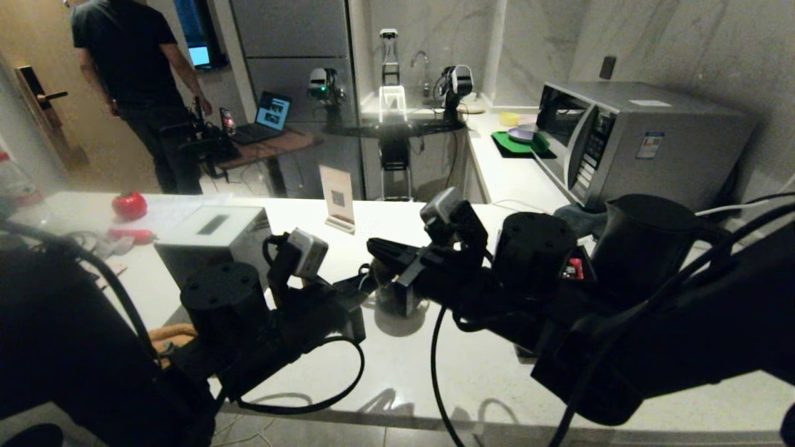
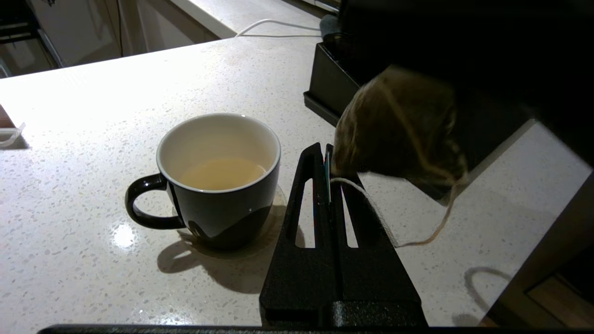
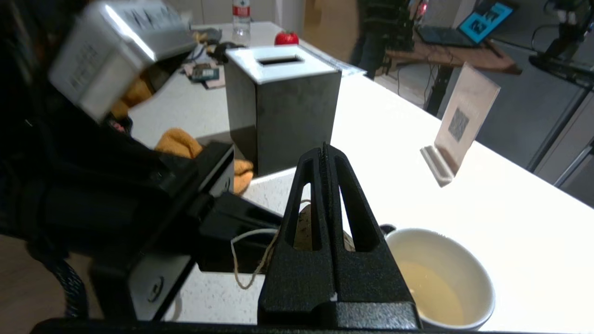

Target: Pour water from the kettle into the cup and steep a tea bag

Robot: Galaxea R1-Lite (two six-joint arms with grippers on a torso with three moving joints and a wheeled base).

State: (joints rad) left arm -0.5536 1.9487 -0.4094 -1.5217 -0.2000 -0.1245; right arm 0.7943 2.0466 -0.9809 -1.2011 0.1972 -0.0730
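The small black mug (image 2: 218,185) stands on the white counter with pale yellowish water (image 2: 222,172) low in its cream inside. My left gripper (image 2: 325,150) is beside it, shut on the tea bag's thin tag (image 2: 328,176). A slack string (image 2: 436,232) loops from the tag to the tan tea bag (image 2: 399,130). The bag hangs off the counter directly under my right gripper (image 3: 326,150), which is shut; the bag (image 3: 304,227) shows through its finger slots, next to the mug (image 3: 441,278). The tall black kettle (image 1: 640,242) stands at the right, partly hidden by my right arm.
A black compartment box (image 1: 574,267) with a red packet sits next to the kettle. A grey box with a slotted white top (image 1: 211,236) and a small sign stand (image 1: 337,195) are further back. A microwave (image 1: 640,143) is at the right rear. A person stands beyond the counter.
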